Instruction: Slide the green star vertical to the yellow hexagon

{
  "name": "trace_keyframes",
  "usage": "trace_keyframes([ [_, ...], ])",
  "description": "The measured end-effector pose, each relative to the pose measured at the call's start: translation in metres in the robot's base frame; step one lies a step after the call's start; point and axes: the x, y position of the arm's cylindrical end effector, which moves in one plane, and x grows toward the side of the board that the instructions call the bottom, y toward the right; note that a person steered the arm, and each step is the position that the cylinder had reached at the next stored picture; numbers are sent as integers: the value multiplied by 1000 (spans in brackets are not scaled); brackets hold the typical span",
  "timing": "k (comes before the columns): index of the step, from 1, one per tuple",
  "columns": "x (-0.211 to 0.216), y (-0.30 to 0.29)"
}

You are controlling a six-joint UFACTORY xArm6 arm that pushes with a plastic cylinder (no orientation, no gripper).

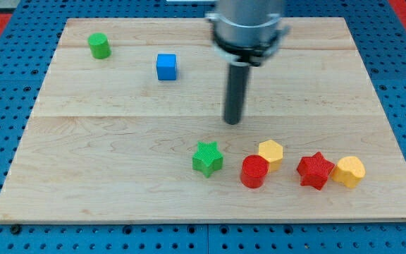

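The green star [207,157] lies on the wooden board [118,141] near the view's bottom middle. A yellow hexagon [271,152] sits to its right, touching a red cylinder [254,171] at its lower left. My tip [232,121] is above and slightly right of the green star, apart from it, and up-left of the yellow hexagon. Further right, a red star [315,170] touches a yellow heart-shaped block [349,171].
A green cylinder [99,46] stands at the view's top left. A blue cube [166,67] sits right of it, up-left of my tip. The arm's grey body [249,28] hangs over the board's top middle.
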Motion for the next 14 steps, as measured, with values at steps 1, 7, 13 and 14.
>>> trace_keyframes([
  [1, -1, -47],
  [7, 107, -30],
  [13, 23, -16],
  [14, 45, -16],
])
